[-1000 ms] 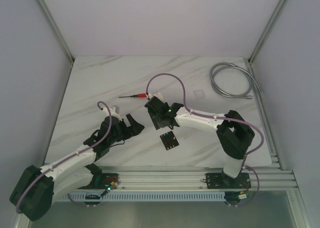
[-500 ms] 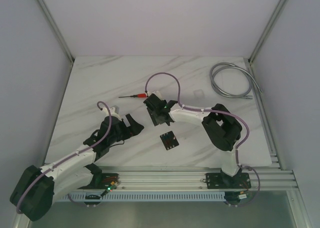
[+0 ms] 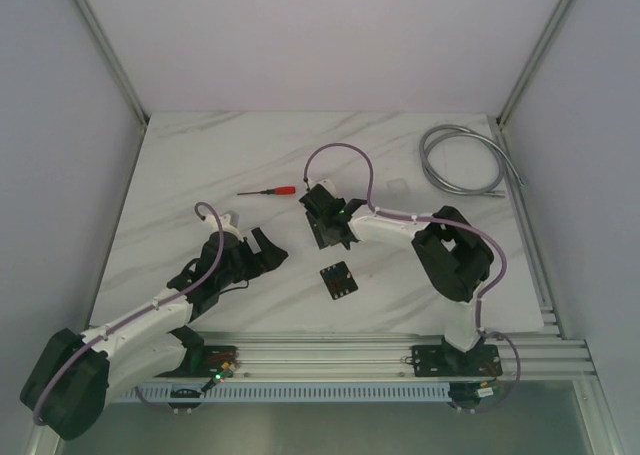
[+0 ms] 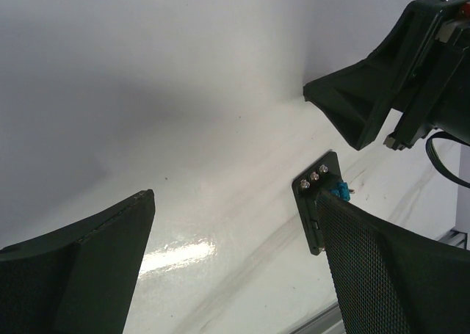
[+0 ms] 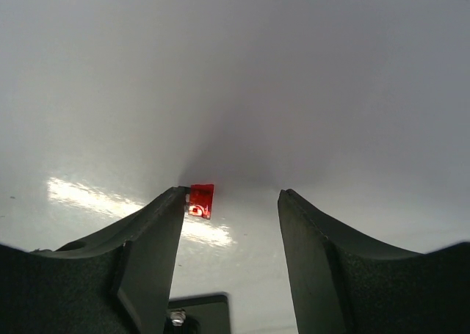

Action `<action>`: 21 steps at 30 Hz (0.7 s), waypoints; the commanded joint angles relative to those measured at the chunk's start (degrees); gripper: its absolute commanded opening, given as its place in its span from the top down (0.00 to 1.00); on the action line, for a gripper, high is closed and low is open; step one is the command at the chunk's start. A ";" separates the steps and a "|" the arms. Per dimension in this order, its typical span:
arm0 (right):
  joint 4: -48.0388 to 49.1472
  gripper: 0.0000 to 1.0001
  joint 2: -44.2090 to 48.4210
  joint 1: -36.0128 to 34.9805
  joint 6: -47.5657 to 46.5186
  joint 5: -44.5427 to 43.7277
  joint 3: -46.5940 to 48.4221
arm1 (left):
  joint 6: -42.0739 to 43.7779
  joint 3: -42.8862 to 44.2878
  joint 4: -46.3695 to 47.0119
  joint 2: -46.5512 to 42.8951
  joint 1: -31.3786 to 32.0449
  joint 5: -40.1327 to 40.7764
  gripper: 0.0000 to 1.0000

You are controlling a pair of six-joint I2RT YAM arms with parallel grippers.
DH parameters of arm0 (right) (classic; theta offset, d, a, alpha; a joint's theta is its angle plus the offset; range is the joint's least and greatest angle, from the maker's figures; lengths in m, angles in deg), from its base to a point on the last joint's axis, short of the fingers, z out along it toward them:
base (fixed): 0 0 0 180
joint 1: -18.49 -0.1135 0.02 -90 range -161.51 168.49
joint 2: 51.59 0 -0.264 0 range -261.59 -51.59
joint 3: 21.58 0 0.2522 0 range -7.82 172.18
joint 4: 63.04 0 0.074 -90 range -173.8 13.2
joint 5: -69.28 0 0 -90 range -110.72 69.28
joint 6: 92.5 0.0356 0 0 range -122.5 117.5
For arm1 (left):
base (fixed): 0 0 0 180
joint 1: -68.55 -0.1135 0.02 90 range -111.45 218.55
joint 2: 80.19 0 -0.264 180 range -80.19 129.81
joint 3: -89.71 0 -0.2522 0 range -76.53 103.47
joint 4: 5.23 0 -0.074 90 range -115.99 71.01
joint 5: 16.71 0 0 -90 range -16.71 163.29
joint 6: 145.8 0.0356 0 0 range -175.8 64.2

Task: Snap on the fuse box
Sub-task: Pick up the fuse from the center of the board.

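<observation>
The fuse box, a small flat black square, lies on the white marble table between the two arms. In the left wrist view its edge shows just past my right-hand finger, with a blue fuse on it. My left gripper rests open to the left of the box, nothing between its fingers. My right gripper hovers just behind the box, open. A tiny red fuse lies on the table touching the tip of its left finger.
A red-handled screwdriver lies behind the grippers. A small clear square lid sits at the back right, beside a coiled grey cable. The aluminium rail runs along the near edge.
My right gripper has swung to the right, away from the screwdriver's handle, as the arm folded back. The left arm and the fuse box have not moved.
</observation>
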 commanded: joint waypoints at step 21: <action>-5.21 0.34 9.18 3.67 -0.34 -5.64 -11.73 | 0.04 0.05 -0.55 -0.49 -0.30 -0.66 0.00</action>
